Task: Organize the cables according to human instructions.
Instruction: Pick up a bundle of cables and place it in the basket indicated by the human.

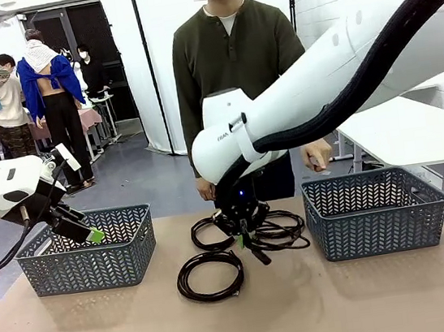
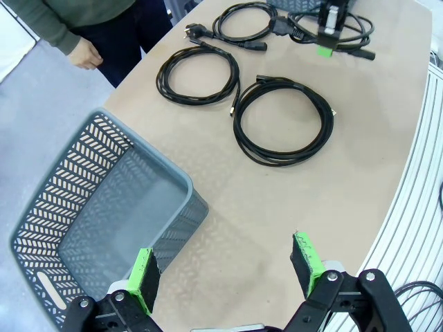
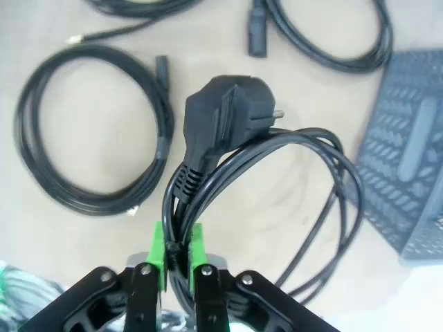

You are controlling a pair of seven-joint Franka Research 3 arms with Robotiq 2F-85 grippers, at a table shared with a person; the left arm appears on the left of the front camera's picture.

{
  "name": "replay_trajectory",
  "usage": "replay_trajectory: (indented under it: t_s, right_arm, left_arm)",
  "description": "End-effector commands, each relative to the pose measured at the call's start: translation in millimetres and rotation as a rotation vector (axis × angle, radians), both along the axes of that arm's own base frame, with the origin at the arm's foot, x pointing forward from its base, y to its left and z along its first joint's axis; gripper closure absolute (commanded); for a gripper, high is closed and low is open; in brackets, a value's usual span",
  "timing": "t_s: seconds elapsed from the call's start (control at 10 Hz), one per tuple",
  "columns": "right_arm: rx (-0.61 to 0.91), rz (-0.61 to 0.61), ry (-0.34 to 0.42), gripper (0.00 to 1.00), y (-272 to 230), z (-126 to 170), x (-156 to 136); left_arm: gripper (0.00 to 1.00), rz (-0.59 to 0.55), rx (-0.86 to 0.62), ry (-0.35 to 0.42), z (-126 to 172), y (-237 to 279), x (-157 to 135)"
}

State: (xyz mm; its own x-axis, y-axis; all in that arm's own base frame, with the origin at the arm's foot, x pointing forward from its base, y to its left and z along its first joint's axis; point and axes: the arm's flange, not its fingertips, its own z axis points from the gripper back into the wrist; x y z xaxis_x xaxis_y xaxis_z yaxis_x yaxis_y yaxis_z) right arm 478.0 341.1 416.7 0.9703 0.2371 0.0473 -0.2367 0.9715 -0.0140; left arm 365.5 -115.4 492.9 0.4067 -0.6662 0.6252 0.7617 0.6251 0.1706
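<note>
Nearest, my right claw (image 3: 176, 252) is clamped tight on one of the cables (image 3: 228, 166), just behind its chunky plug (image 3: 225, 117). I judge the spot a good one, since the strands bunch there and the whole loop should come along together rather than unwinding. The grip sits low over the tabletop (image 1: 306, 310), in the middle, between the left basket (image 1: 86, 249) and the right basket (image 1: 375, 211); the three other coils (image 2: 240, 124) lie flat close by, none yet in a basket. My left claw (image 2: 225, 266) hangs wide open and empty high up by the left basket, likely kept aside to leave the middle free. The person (image 1: 232, 58) stands at the far edge with a hand (image 1: 316, 153) low near the right basket; I read no clear gesture, so which basket is wanted I cannot tell.
</note>
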Motion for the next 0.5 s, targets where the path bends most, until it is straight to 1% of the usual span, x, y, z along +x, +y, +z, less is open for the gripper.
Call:
replay_trajectory:
  t_s: [0.0,0.2,0.3,0.4]
  right_arm:
    - [-0.035,0.195,-0.010,1.00,-12,23,-6]
    - [-0.092,0.390,-0.010,1.00,-24,45,-20]
    - [-0.099,0.448,-0.001,1.00,-35,56,-24]
    - [-0.067,0.511,0.025,1.00,-44,62,-26]
  left_arm:
    - [0.00,-0.001,-0.015,0.000,-1,1,2]
    - [0.00,-0.001,-0.015,0.000,-1,1,2]
    - [0.00,-0.001,-0.015,0.000,-1,1,2]
    - [0.00,-0.001,-0.015,0.000,-1,1,2]
